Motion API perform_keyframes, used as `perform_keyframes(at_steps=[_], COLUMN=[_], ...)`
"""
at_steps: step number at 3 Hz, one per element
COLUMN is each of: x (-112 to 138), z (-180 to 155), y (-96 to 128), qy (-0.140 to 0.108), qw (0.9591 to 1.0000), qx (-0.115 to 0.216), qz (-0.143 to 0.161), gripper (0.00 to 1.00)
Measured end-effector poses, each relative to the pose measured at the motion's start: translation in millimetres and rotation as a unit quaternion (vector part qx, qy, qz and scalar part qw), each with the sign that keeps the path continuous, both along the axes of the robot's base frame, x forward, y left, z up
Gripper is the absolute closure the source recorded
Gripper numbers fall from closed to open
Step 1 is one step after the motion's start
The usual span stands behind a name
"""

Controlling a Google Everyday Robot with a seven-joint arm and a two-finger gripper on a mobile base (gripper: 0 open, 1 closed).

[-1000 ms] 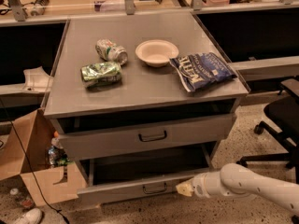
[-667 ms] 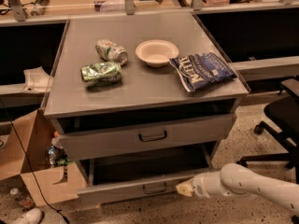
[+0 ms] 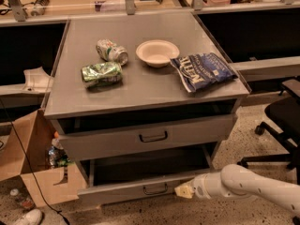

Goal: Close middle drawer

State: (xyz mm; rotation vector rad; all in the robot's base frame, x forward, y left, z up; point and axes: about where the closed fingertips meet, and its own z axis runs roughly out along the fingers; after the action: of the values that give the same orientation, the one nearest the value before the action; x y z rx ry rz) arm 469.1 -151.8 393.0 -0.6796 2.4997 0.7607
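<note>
The middle drawer is pulled well out of the grey cabinet, with its shallow inside showing. Its low front panel carries a small dark loop handle. My gripper is at the end of the white arm that comes in from the lower right. Its cream tip is against the right part of that front panel, just right of the handle. Above it, the taller-fronted top drawer stands slightly open.
On the cabinet top lie two crushed cans, a white bowl and a blue chip bag. A cardboard box with trash stands at the left. A black office chair stands at the right.
</note>
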Motion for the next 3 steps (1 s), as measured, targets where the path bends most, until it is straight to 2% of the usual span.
perform_keyframes(at_steps=[1, 3], x=[0.0, 0.0], z=[0.0, -0.1], y=[0.0, 0.1], qy=[0.0, 0.0], qw=[1.0, 1.0], qx=[0.0, 0.0], qz=[0.0, 0.0], gripper=[0.03, 0.0])
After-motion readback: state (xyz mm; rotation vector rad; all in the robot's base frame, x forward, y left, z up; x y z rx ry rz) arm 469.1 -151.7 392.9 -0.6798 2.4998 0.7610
